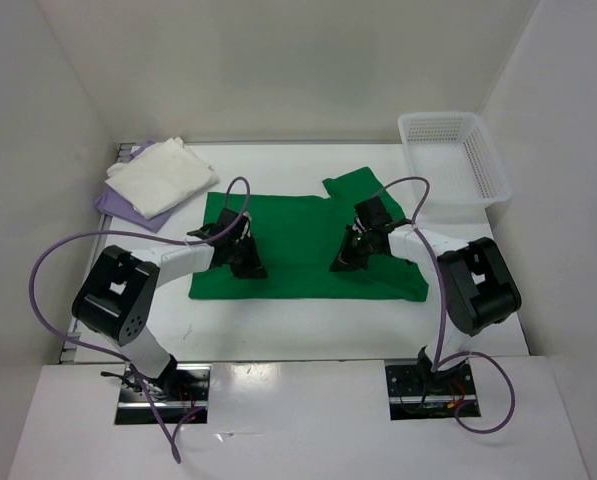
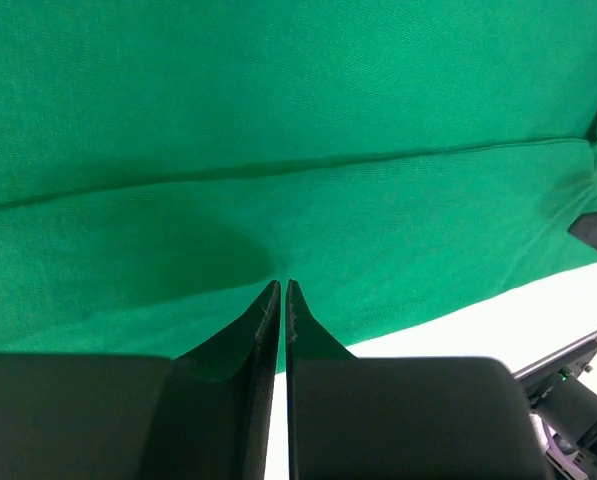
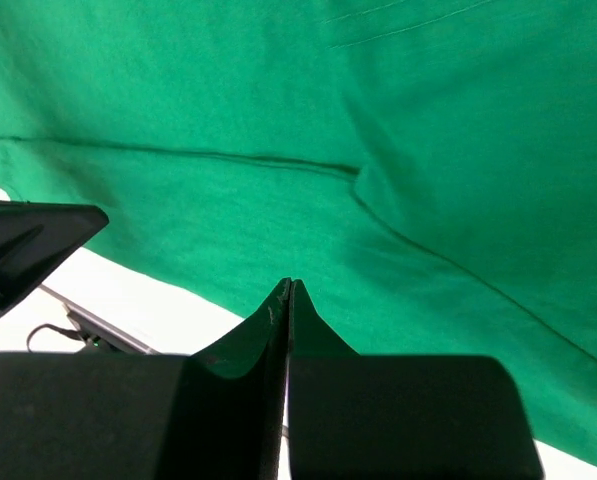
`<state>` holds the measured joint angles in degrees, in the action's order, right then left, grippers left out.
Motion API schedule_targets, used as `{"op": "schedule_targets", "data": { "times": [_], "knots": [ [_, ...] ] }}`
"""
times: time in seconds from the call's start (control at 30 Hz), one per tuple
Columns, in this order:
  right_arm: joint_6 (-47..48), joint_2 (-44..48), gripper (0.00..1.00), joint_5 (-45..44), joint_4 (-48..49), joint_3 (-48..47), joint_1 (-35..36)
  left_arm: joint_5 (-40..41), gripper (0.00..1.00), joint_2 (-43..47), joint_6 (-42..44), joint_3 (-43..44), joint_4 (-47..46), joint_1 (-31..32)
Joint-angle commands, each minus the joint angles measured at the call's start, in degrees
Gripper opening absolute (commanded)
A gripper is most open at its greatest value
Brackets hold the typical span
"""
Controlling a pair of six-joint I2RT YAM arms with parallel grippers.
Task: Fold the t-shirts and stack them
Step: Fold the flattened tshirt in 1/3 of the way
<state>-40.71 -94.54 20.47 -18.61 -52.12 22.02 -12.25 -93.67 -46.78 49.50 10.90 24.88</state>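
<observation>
The green t-shirt [image 1: 308, 240] lies spread flat across the middle of the table, with a fold line running along it [image 2: 278, 120] [image 3: 378, 120]. My left gripper [image 1: 248, 265] [image 2: 283, 285] has its tips down on the shirt's left part, just inside the near hem, with only a hairline slit between them. My right gripper [image 1: 344, 260] [image 3: 289, 283] is shut, with its tips touching on the shirt's right part. Whether either pinches cloth does not show. The cream t-shirt [image 1: 163, 175] lies folded on the lavender one [image 1: 118, 205] at the back left.
A white mesh basket [image 1: 493, 180] stands at the back right corner. White walls close in the table on three sides. Bare table runs along the shirt's near hem [image 2: 518, 310] [image 3: 128, 290]. The arms' cables loop above the shirt.
</observation>
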Motion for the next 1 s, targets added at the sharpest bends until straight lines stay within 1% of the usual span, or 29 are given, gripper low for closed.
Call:
{"op": "schedule_targets", "data": {
  "times": [0.0,0.17,0.33,0.43,0.5,0.73,0.8,0.87,0.97],
  "knots": [
    [0.4,-0.3,0.0,-0.5,3.1,-0.8,2.3,0.7,0.1,0.7,-1.6,-1.5,-0.4,-0.1],
    [0.9,-4.6,0.0,-1.9,3.8,-2.0,4.8,1.3,0.1,0.6,-2.8,-4.4,-0.4,-0.1],
    [1.4,-5.2,0.0,-3.1,3.8,-0.4,5.9,1.3,0.1,-0.9,-3.4,-7.0,1.7,-0.1],
    [1.4,-5.7,0.0,-3.6,2.6,0.1,6.5,0.0,0.11,-0.3,-4.0,-9.8,2.3,-2.0],
    [1.4,-5.7,0.0,-4.1,2.0,0.8,7.1,-0.1,0.11,1.8,-3.5,-11.7,3.7,-3.2],
    [0.3,-4.7,0.0,-2.4,-0.5,4.4,13.1,0.6,0.12,9.6,-1.4,-16.2,10.3,-3.7],
    [-0.2,-4.2,0.0,-1.7,-2.3,4.9,15.1,-0.1,0.12,10.9,-2.1,-16.2,11.3,-3.7],
    [-0.9,-3.0,0.0,-0.4,-3.4,5.4,15.8,-0.7,0.12,12.5,-2.1,-16.2,12.5,-3.7],
    [-0.9,0.1,0.02,-1.3,-6.6,4.9,15.8,-1.2,0.12,14.4,-2.1,-14.5,15.3,-3.2]
  ]
}}
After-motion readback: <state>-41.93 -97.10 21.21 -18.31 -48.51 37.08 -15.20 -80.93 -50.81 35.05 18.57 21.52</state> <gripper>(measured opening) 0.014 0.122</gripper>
